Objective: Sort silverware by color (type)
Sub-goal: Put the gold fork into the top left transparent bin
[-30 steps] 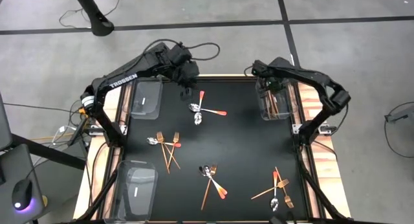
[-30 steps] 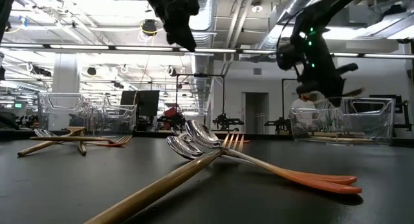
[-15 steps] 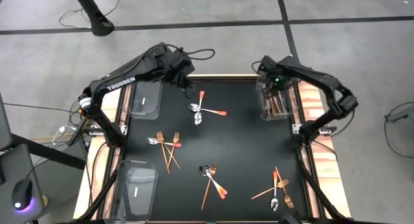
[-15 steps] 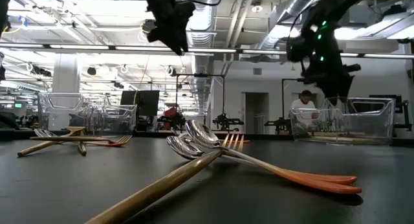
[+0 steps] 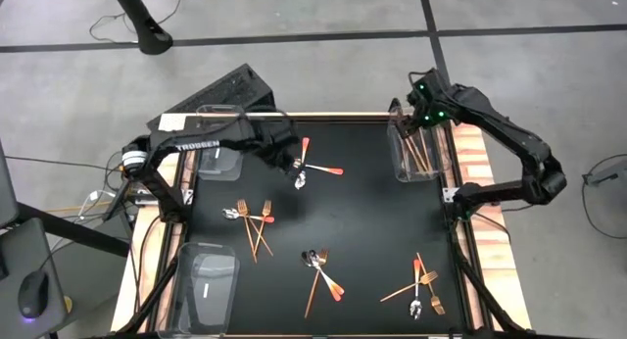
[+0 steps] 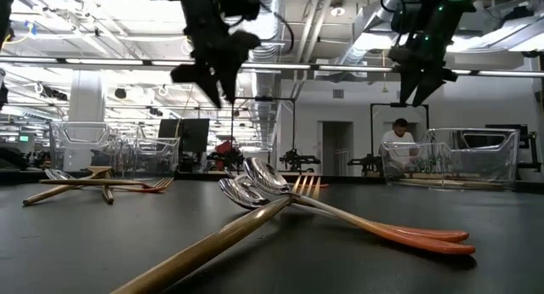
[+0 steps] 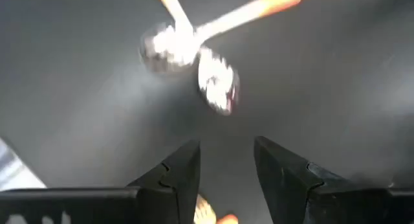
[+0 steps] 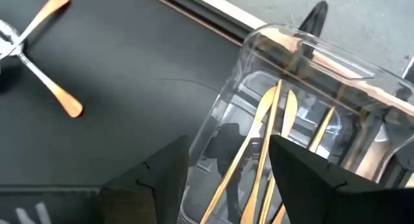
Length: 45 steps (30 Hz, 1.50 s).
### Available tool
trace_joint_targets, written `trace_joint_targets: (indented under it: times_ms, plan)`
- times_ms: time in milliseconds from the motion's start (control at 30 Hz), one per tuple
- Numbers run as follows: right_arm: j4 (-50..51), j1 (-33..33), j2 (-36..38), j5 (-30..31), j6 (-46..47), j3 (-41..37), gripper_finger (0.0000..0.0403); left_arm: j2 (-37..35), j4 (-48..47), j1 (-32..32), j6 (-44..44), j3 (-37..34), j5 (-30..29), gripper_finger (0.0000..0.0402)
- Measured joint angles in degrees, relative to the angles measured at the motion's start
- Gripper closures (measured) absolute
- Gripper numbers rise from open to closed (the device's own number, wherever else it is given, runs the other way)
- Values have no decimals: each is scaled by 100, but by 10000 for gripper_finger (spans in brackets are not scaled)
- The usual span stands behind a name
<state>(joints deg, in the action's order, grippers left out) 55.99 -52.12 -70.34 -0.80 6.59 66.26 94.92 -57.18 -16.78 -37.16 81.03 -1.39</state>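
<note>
Two silver spoons with orange-red handles (image 5: 312, 169) lie crossed on the black mat near the far edge; the left wrist view shows their bowls (image 7: 217, 85). My left gripper (image 5: 291, 163) (image 7: 226, 162) hangs open and empty just above and left of them. Several copper knives (image 8: 259, 140) lie slanted in the clear bin (image 5: 415, 155) at the far right. My right gripper (image 5: 419, 123) (image 8: 228, 162) stands open and empty above that bin. Mixed heaps of forks, knives and spoons lie at left centre (image 5: 253, 221), near centre (image 5: 321, 270) and near right (image 5: 421, 285).
Two more clear bins stand along the left side, one far (image 5: 220, 148) and one near (image 5: 206, 280). The wooden table edge (image 5: 470, 158) frames the black mat. A person (image 6: 398, 137) shows in the room behind the table.
My right gripper has opened and risen from inside the far-right bin, drawing back toward the far edge. My left gripper has come down and toward the near edge, from above the far edge to just beside the crossed spoons.
</note>
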Motion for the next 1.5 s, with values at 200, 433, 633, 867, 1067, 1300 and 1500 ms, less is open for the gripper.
trace_joint_targets:
  times_ms: [200, 433, 633, 867, 1067, 1300, 1500]
  plan:
    - [-15, 162, -3, -529, -105, 0, 168, -1, -83, 359, -748, -467, 67, 270]
    - [-392, 1154, -7, -1258, 576, 0, 168, -9, -309, 754, -95, -465, 151, 270]
    - [-849, 2509, -9, -1156, 1789, 0, 168, -12, 495, 1384, 933, -465, 324, 270]
    - [-530, 4275, -9, 258, 4432, 0, 168, -12, 1008, 1985, 1447, -463, 539, 270]
    - [271, 6055, -136, 868, 6956, 4, 168, -12, 839, 2374, 2179, -463, 241, 270]
    - [687, 7840, -693, 475, 9488, 11, 168, -12, 1331, 2403, 3193, -463, 413, 270]
    - [486, 8913, -1369, -304, 11033, 9, 168, -12, 2007, 2452, 3305, -463, 668, 270]
